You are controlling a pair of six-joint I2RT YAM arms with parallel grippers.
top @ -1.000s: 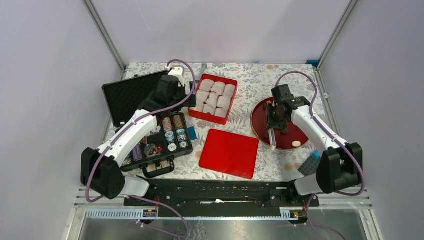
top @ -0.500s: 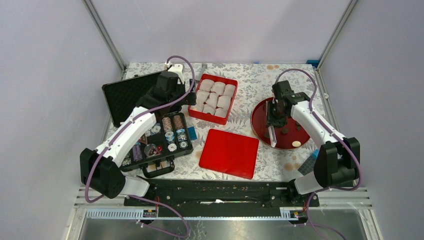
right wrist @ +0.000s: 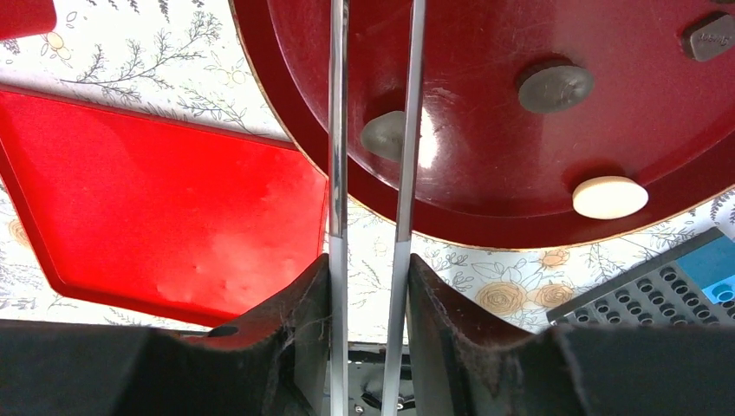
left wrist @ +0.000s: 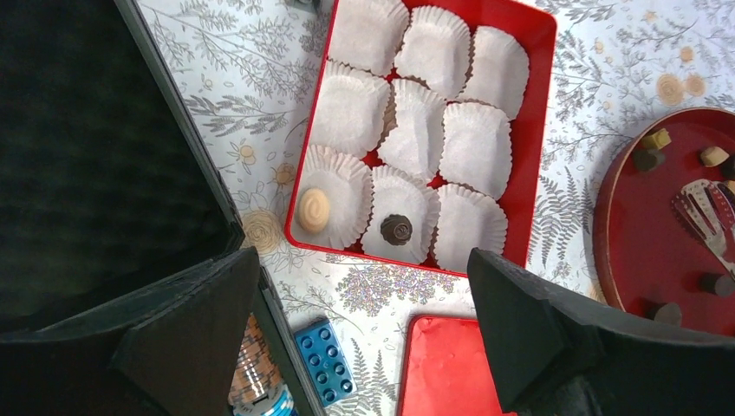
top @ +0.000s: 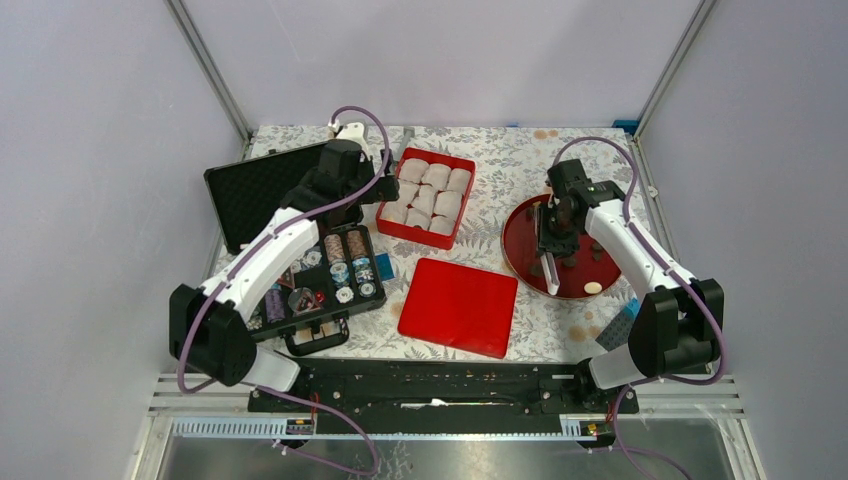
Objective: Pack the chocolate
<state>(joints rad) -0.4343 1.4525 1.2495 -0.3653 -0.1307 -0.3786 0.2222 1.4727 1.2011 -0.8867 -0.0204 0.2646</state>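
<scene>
A red box (left wrist: 537, 104) holds several white paper cups. One cup has a pale tan chocolate (left wrist: 314, 206), the one beside it a dark chocolate (left wrist: 397, 229). More chocolates lie on the dark red plate (top: 520, 240): a pale one (right wrist: 609, 197), a dark one (right wrist: 555, 87), and a brown one (right wrist: 383, 134) that shows between the arms of the metal tongs (right wrist: 338, 130). My right gripper (right wrist: 368, 286) is shut on the tongs over the middle of the plate. My left gripper (left wrist: 364, 347) is open and empty just near the box's left side.
The red lid (top: 458, 305) lies in front of the box. An open black case (top: 300, 270) of striped chips stands at the left. A small blue brick (left wrist: 322, 360) lies beside it. A grey studded plate (right wrist: 659, 290) sits near the red plate's right.
My left arm has moved a little back. My right gripper has barely moved over the plate, the tongs still in it.
</scene>
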